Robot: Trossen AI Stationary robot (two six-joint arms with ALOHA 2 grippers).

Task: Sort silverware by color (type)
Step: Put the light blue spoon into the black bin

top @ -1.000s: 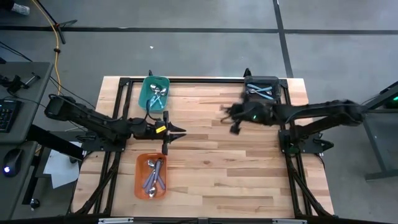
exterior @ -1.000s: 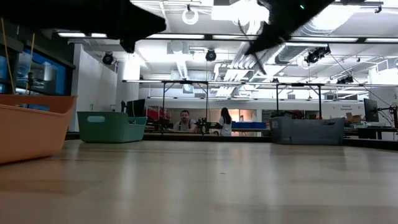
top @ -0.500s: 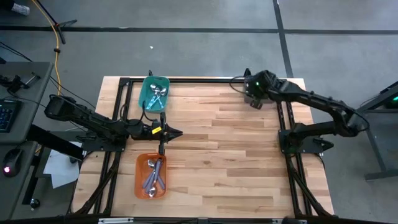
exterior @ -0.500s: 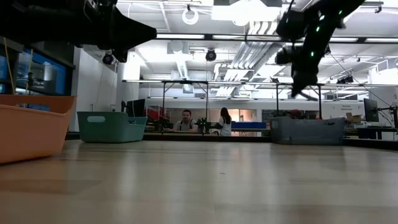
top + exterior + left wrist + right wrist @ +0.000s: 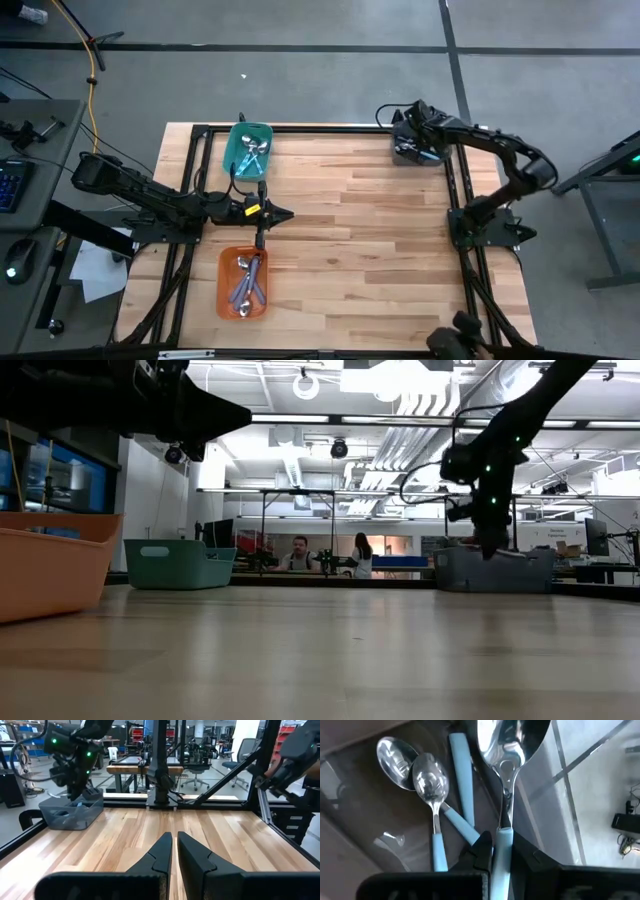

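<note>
Right gripper (image 5: 495,851) is clamped on a light-blue spoon (image 5: 506,780) directly above the grey bin (image 5: 420,146). Spoon's long axis runs straight out from the gripper, bowl leading, w/ other blue spoons (image 5: 432,800) below. Left gripper (image 5: 285,213), closed & empty, waits mid-desk (image 5: 380,250).

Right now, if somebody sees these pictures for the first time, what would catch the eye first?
Most striking is the right end effector, shut on a light blue spoon and hanging over the grey bin at the table's far right corner, where more blue-handled spoons lie. Next come the teal bin and the orange bin on the left side, both holding spoons, with the shut left end effector waiting between them.
</note>
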